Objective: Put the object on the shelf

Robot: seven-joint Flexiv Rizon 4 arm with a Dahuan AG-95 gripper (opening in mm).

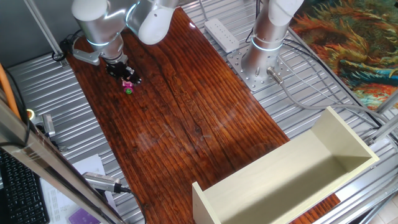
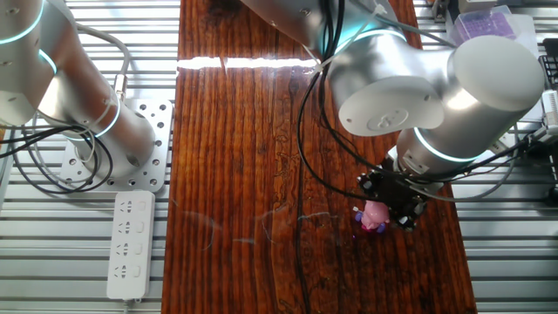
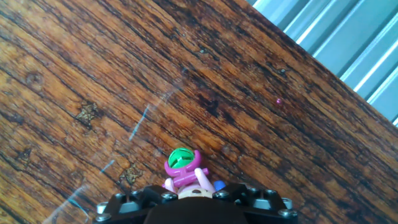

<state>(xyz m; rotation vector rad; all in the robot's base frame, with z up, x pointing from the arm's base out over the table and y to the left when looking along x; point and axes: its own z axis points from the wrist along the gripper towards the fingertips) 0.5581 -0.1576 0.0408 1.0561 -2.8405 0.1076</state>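
Observation:
The object point(image 1: 129, 87) is a tiny pink toy figure with a green bit at its end, at the far left of the wooden table point(image 1: 186, 118). My gripper point(image 1: 126, 79) stands over it with the fingers shut on it. The other fixed view shows the pink object point(image 2: 373, 216) sticking out from under the black gripper point(image 2: 385, 208), close to the table's right edge. In the hand view the object point(image 3: 182, 167) pokes out between the jaws of my gripper point(image 3: 193, 191), its head partly hidden. The shelf point(image 1: 249, 193), a large cream open box, lies at the near right corner, far from the gripper.
A second silver arm point(image 1: 267, 37) is bolted to a metal plate beside the table, with cables trailing from it. A white power strip point(image 1: 222, 34) lies nearby. Ribbed metal flooring point(image 1: 50, 93) surrounds the table. A keyboard point(image 1: 22, 186) sits at the lower left.

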